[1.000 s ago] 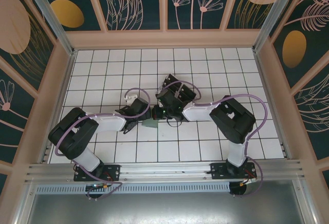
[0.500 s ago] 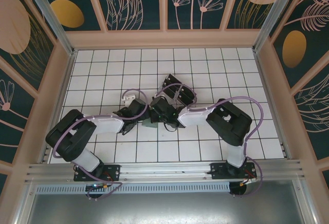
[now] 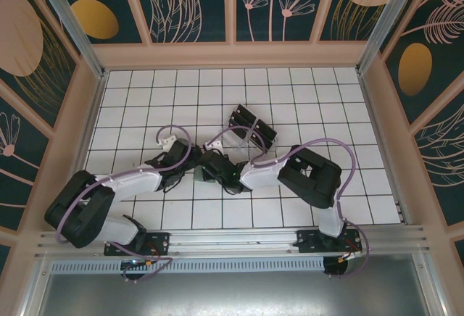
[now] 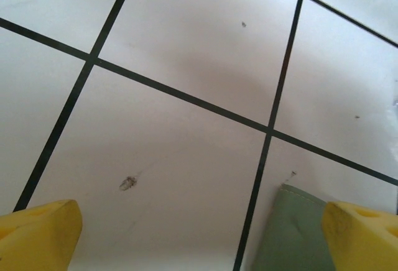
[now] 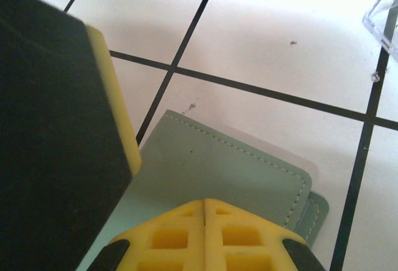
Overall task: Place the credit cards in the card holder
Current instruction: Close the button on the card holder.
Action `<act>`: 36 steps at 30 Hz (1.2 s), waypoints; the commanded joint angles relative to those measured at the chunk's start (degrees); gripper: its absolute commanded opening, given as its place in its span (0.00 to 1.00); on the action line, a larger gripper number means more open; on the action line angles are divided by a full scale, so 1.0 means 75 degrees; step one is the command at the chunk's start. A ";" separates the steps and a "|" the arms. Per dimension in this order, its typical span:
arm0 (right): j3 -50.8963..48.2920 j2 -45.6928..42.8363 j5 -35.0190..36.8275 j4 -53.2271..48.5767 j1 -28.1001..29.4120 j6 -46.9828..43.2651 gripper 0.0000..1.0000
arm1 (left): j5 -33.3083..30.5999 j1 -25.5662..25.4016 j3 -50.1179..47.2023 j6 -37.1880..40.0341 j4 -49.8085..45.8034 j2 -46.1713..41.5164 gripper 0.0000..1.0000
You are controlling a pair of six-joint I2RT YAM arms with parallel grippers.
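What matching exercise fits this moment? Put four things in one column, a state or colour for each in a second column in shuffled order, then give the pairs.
Column one:
1. left gripper
2. right gripper
3. card holder
4. credit cards

Column two:
A. black, lying beyond both grippers
B. fingers pressed together
C. pale green, with a stitched edge
D. fingers wide apart

Pairs: 1-D, 2-B, 3-C, 4-A
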 commanded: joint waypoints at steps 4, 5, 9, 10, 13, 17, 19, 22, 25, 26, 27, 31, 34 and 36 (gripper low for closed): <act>-0.0483 0.1739 -0.0173 -0.2378 0.0751 -0.0425 0.00 | 0.0039 0.0010 -0.0140 -0.0176 -0.0526 -0.0589 0.98; -0.0468 0.1853 -0.0118 -0.2421 0.0824 -0.0469 0.00 | 0.0041 0.0018 -0.0138 -0.0164 -0.0573 -0.0636 0.98; -0.0343 0.2315 0.0089 -0.2631 0.1049 -0.0597 0.00 | 0.0102 0.0009 -0.0173 -0.0181 -0.0636 -0.0785 0.99; -0.0331 0.2426 0.0129 -0.2652 0.1084 -0.0615 0.00 | 0.0112 0.0020 -0.0173 -0.0166 -0.0656 -0.0812 0.99; -0.0285 0.2836 0.0195 -0.2830 0.1101 -0.0588 0.00 | 0.0134 0.0015 -0.0173 -0.0139 -0.0710 -0.0936 0.99; -0.0340 0.3038 0.0268 -0.3143 0.1104 -0.0265 0.00 | 0.0123 0.0020 -0.0217 -0.0062 -0.0832 -0.1182 0.99; -0.0391 0.2967 0.0219 -0.3213 0.1105 -0.0156 0.00 | 0.0140 0.0019 -0.0244 0.0008 -0.0861 -0.1243 0.98; -0.0358 0.2879 0.0139 -0.3381 0.1102 -0.0148 0.00 | 0.0266 0.0015 -0.0244 0.0103 -0.0857 -0.1204 0.99; -0.0368 0.2642 0.0058 -0.3564 0.1078 -0.0148 0.00 | 0.0461 0.0020 -0.0191 0.0223 -0.0802 -0.1098 0.99; -0.0409 0.2502 -0.0008 -0.3563 0.1023 -0.0148 0.00 | 0.0491 0.0017 -0.0175 0.0247 -0.0784 -0.1065 0.98; -0.0453 0.2350 -0.0064 -0.3543 0.0957 -0.0148 0.00 | 0.0518 0.0014 -0.0164 0.0266 -0.0757 -0.1051 0.98; -0.0676 0.1819 -0.0273 -0.3277 0.0628 -0.0249 0.00 | 0.0556 0.0018 -0.0040 0.0473 -0.0733 -0.0949 0.99; -0.0704 0.1598 -0.0490 -0.3081 0.0441 -0.0359 0.00 | 0.0550 0.0020 0.0055 0.0608 -0.0735 -0.0863 0.98; -0.0682 0.1379 -0.0571 -0.2958 0.0373 -0.0423 0.00 | 0.0524 0.0019 0.0087 0.0634 -0.0710 -0.0833 0.99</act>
